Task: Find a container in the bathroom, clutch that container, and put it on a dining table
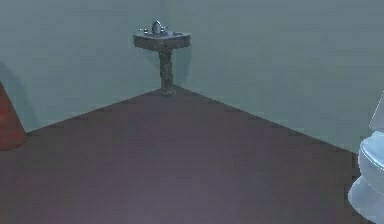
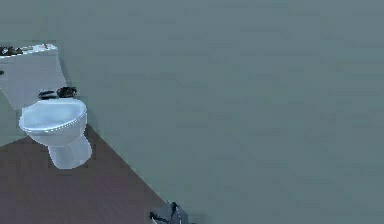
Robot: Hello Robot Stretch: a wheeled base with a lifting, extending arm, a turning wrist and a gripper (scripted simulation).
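Note:
A grey pedestal sink (image 1: pixel 163 42) stands in the far corner of the bathroom, with a tap and small blobs on its rim that I cannot name. A white toilet (image 2: pixel 55 120) stands against the wall at the arm side view's left. Small dark things (image 2: pixel 12 49) lie on its tank top. Its bowl shows again at the forward view's right edge as the toilet (image 1: pixel 372 165). A small dark shape at the arm side view's bottom edge looks like the tip of my gripper (image 2: pixel 168 214). I cannot tell whether it holds anything.
An orange-red thing (image 1: pixel 8 118) pokes in at the forward view's left edge by the wall. Dark brown floor (image 1: pixel 180 160) stretches from me to the sink corner. Plain grey-green walls close the room ahead and on the arm side.

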